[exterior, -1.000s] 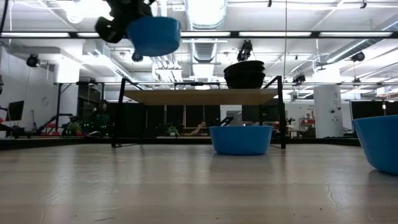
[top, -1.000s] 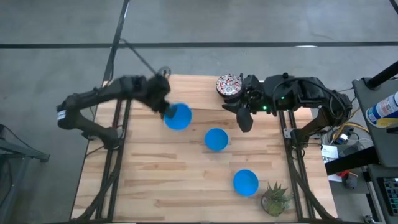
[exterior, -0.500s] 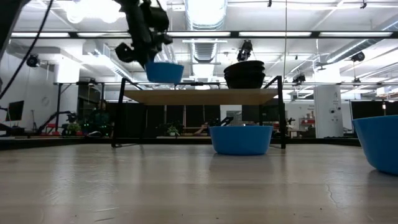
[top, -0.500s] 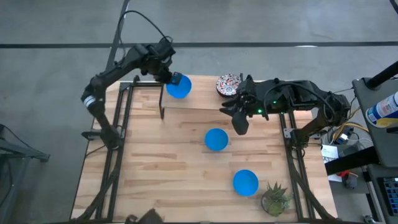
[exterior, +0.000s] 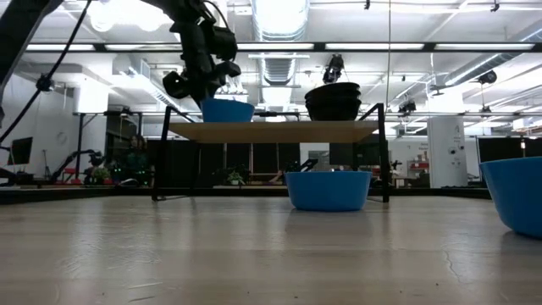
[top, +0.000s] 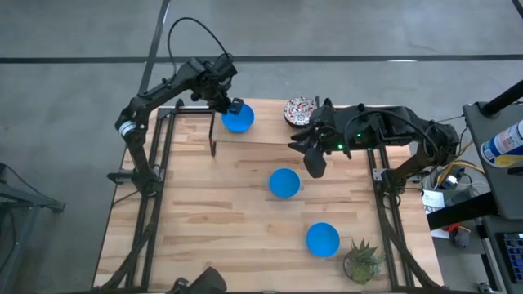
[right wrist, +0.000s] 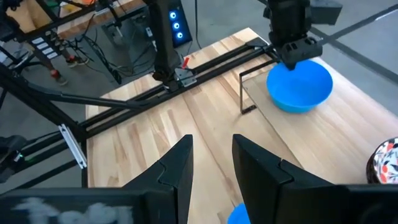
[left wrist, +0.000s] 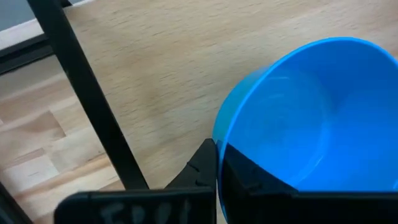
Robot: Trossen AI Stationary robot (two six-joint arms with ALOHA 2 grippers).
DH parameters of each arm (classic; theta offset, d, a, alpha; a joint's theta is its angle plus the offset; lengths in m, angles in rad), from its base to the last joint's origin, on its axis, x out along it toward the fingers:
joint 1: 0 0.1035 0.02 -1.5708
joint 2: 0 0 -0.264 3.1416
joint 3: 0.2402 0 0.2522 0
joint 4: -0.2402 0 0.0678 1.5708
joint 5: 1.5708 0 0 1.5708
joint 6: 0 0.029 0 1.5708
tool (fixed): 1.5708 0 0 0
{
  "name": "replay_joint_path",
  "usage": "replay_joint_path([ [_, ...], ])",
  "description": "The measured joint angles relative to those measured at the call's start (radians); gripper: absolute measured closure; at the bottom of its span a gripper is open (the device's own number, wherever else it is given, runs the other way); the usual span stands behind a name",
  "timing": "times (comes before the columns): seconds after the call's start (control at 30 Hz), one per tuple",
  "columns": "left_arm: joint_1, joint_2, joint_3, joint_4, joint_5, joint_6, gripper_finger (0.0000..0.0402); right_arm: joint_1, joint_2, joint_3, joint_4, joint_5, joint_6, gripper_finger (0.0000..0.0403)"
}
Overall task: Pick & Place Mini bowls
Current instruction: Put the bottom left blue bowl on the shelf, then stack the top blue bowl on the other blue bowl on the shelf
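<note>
My left gripper (top: 231, 104) is shut on a plain blue mini bowl (top: 238, 119) at the left part of the raised wooden shelf (top: 261, 131) along the table's far edge. In the low view this bowl (exterior: 227, 110) sits with its base on the shelf top. A stack of floral mini bowls (top: 301, 111) stands on the shelf to its right. Two more blue bowls (top: 284, 182) (top: 323, 239) rest on the table. My right gripper (top: 315, 159) hovers open, right of the middle, in front of the floral stack. My left gripper pinches the blue bowl's rim (left wrist: 221, 146) on its far-left side, one finger (left wrist: 255, 183) inside the bowl and one (left wrist: 199, 171) outside. The fingers come from above, pointing down. The bowl stands upright with its base on the shelf.
A small potted plant (top: 362, 260) stands at the table's near right corner. The shelf's thin black legs (top: 214, 140) stand on the table. Bare wood lies across the table's left and near-left parts (top: 196, 220). Beyond the right edge are cables and equipment (top: 490, 147).
My left gripper has carried the blue bowl from above the table's left-middle toward the far edge and then down. The bowl was held high in the air and now sits on the shelf top, still gripped.
</note>
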Motion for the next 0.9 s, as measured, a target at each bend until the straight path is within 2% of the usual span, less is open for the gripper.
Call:
replay_joint_path([
  [0.13, 0.0, 0.0, 0.0, 0.0, 0.001, 0.012, 0.0367, 0.0, 0.0, -0.037, 0.014, -0.001, 0.005, 0.0294],
  [0.33, -0.001, -0.002, 0.0, -0.001, 0.021, 0.012, 0.0298, 0.0, 0.0, -0.113, 0.024, -0.003, 0.058, 0.0294],
  [0.5, -0.001, -0.039, 0.002, -0.002, -0.006, 0.028, 0.0257, 0.0, 0.0, -0.172, 0.04, -0.063, 0.086, 0.0294],
  [0.7, -0.003, -0.119, 0.013, 0.001, -0.026, 0.029, 0.0246, 0.006, 0.008, -0.275, 0.059, -0.112, 0.046, 0.0294],
  [0.9, -0.022, -0.235, 0.013, 0.013, -0.024, 0.027, 0.0246, 0.019, 0.014, -0.383, 0.055, -0.269, -0.123, 0.0294],
])
